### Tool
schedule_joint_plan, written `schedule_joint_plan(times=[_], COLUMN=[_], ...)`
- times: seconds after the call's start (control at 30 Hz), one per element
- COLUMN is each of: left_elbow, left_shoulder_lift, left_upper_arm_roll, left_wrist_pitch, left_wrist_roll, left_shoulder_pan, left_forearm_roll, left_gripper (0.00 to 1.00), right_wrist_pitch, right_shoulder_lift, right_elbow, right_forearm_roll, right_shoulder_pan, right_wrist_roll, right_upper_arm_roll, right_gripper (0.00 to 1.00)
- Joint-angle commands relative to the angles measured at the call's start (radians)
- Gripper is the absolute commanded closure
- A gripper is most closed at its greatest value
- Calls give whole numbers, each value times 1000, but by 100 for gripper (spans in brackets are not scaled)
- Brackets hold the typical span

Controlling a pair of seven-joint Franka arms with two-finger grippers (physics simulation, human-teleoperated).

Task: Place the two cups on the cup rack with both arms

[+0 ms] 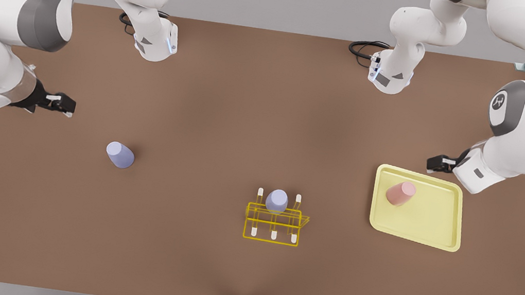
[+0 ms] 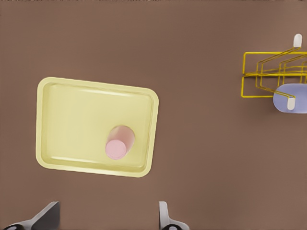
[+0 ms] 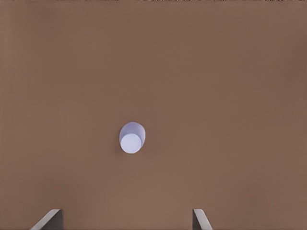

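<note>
Cups unracked: pink cup on tray, lavender cup on table | left gripper spread above tray | right gripper spread over lavender cup | rack between, lookalike cup pegged.

**What's cut off or hidden here**

In the left wrist view the rack runs off the picture's edge, and so does the lavender cup on it. Both wrist views clip the gripper fingers at the frame, tips only. In the front view, that cup hides the rack's middle back peg.
</note>
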Motion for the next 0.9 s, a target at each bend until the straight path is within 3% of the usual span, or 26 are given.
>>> schedule_joint_plan(times=[0.0,0.07,0.13,0.2,0.27,0.4,0.87], left_elbow=[-5,-57,-275,-505,-600,-694,-726], left_shoulder_lift=[-1,0,-1,-1,11,15,121], left_upper_arm_roll=[0,5,5,16,36,62,71], left_wrist_pitch=[43,61,306,670,785,848,955], left_wrist_roll=[-20,-17,-19,30,98,161,161], left_shoulder_pan=[0,0,-6,-2,-2,0,15], left_forearm_roll=[0,0,1,6,4,4,1], left_gripper=[0,0,0,0,0,0,0], right_wrist_pitch=[33,26,59,361,527,816,832], right_shoulder_lift=[-2,1,20,35,12,21,92], right_elbow=[-6,-7,-134,-322,-461,-619,-731], right_forearm_roll=[0,2,-6,0,23,49,57], right_shoulder_pan=[0,0,21,14,-12,-40,-38], right_wrist_roll=[-17,-19,-137,-137,-135,-134,-94], right_upper_arm_roll=[1,1,10,4,-1,-1,-5], right_gripper=[0,0,0,0,0,0,0])
